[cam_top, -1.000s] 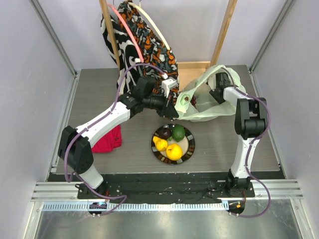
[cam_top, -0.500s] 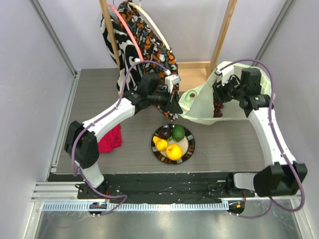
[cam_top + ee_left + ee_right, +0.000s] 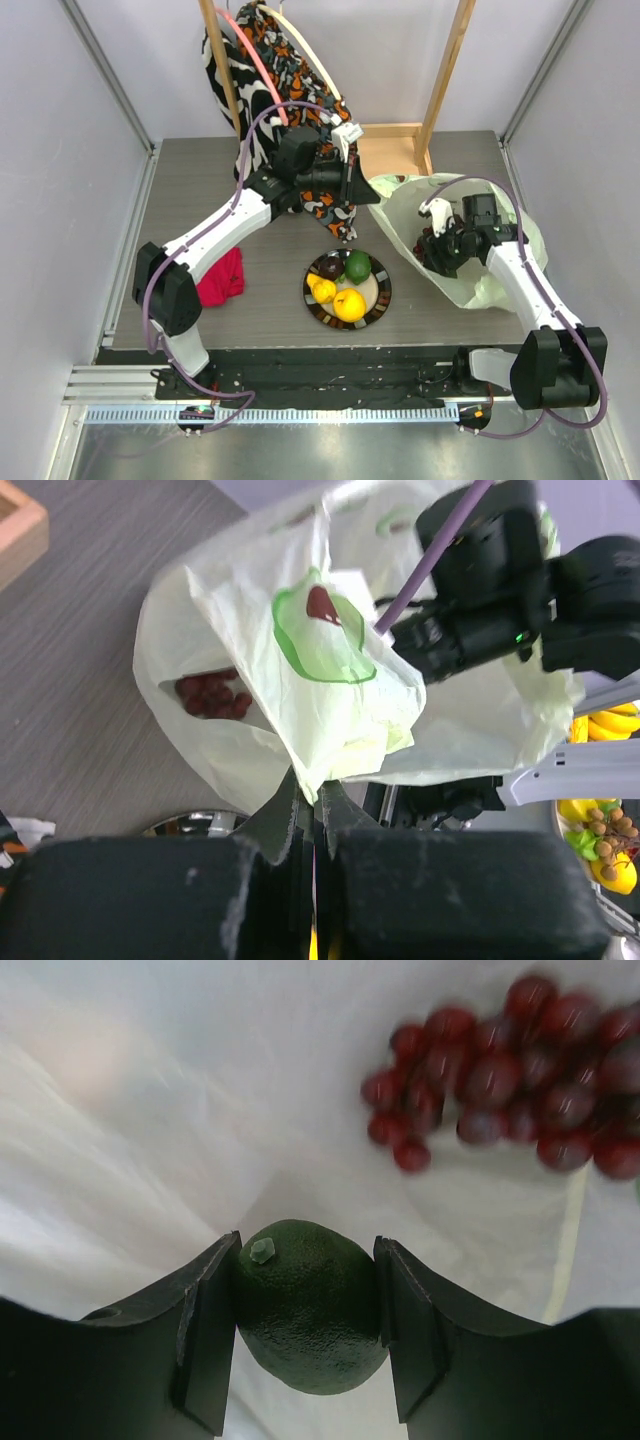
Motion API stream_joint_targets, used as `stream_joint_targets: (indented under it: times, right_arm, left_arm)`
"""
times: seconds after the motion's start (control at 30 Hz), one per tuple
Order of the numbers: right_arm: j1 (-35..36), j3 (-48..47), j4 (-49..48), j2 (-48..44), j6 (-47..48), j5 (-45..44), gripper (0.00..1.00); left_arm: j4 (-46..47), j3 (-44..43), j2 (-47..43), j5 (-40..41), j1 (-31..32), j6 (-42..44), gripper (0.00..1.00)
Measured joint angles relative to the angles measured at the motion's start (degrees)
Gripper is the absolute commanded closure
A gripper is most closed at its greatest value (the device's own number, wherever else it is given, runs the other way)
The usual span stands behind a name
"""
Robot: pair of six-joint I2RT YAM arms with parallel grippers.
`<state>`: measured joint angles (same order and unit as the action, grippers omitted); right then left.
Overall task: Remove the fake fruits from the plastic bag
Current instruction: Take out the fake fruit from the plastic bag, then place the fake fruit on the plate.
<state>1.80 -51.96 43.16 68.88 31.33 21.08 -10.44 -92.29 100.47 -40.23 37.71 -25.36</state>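
The left fingers (image 3: 283, 815) were shut tight on a gathered fold of the plastic bag (image 3: 330, 680) at the bottom centre of the left wrist view, their tips half buried in the film. Inside the bag, the right fingers (image 3: 205, 1330) stood partly open, clamping a dark green fruit (image 3: 310, 1305) between them. A dark red grape bunch (image 3: 520, 1070) lay blurred at the upper right, running off the frame. From above, the bag sprawled on the desk (image 3: 190, 180) right of centre, and the right fingers were hard to make out within it. A plate (image 3: 312, 305) at centre held a lemon (image 3: 322, 290), an orange-yellow fruit (image 3: 349, 304), a green one (image 3: 358, 265) and a dark one (image 3: 332, 267).
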Motion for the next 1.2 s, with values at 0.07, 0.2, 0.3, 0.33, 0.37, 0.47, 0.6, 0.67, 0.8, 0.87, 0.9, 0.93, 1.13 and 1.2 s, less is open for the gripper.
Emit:
stream_joint_targets:
  times: [0.07, 0.2, 0.3, 0.33, 0.37, 0.47, 0.6, 0.67, 0.8, 0.87, 0.9, 0.93, 1.13, 1.2]
  right_arm:
    - [0.0, 1.2, 1.7, -0.2, 0.8, -0.7, 0.73]
    - [0.0, 1.4, 5.0, -3.9, 2.2, 0.5, 0.71]
    - [0.9, -4.2, 8.5, -8.3, 2.4, 3.5, 0.71]
    - [1.4, -6.6, 9.1, -8.9, 2.4, 4.6, 0.71]
    - [2.1, -10.3, 10.0, -9.0, 2.2, 6.0, 0.72]
    - [3.7, -21.1, 10.8, -7.7, 0.1, 11.1, 0.73]
    - [8.2, -28.1, 10.6, -6.3, -3.5, 14.3, 0.73]
    - [14.3, -28.5, 10.5, -6.3, -4.1, 13.6, 0.73]
    - [28.6, -28.5, 10.9, -5.7, -3.8, 11.6, 0.73]
    - [34.1, -28.3, 10.9, -4.8, -3.6, 10.9, 0.72]
    - [36.0, -28.1, 10.6, -4.1, -3.5, 10.7, 0.73]
    - [37.7, -27.7, 10.4, -3.2, -3.5, 10.5, 0.73]
    - [41.2, -22.0, 8.2, 2.8, -0.6, 9.4, 0.74]
    - [41.2, -18.7, 7.5, 3.9, 0.7, 7.8, 0.75]
  left_arm:
    - [0.9, -0.8, 0.0, -0.1, -0.1, -0.4, 1.00]
    - [1.7, -1.6, 0.0, 0.2, -0.2, -0.8, 1.00]
    - [1.5, -1.6, 0.1, 0.8, -0.2, -0.7, 1.00]
    - [1.4, -1.6, 0.1, 1.0, -0.2, -0.7, 1.00]
    - [1.4, -1.5, 0.1, 1.1, -0.2, -0.8, 1.00]
    - [1.6, -1.5, 0.4, 1.2, -0.2, -1.1, 1.00]
    - [1.8, -1.5, 1.8, 1.2, -0.2, -1.2, 1.00]
    - [1.5, -1.6, 3.0, 1.7, -0.2, -0.9, 1.00]
    - [-0.1, -1.6, 3.8, 2.8, -0.2, 0.3, 1.00]
    - [-0.6, -1.6, 3.8, 3.0, -0.3, 0.9, 1.00]
    - [-0.6, -1.6, 3.8, 3.2, -0.3, 1.4, 1.00]
    - [-0.8, -1.6, 3.8, 3.2, -0.4, 1.6, 1.00]
    - [-1.7, -2.8, 4.1, 3.8, -1.5, 2.8, 1.00]
    - [-1.8, -3.1, 4.1, 4.0, -1.8, 3.4, 1.00]
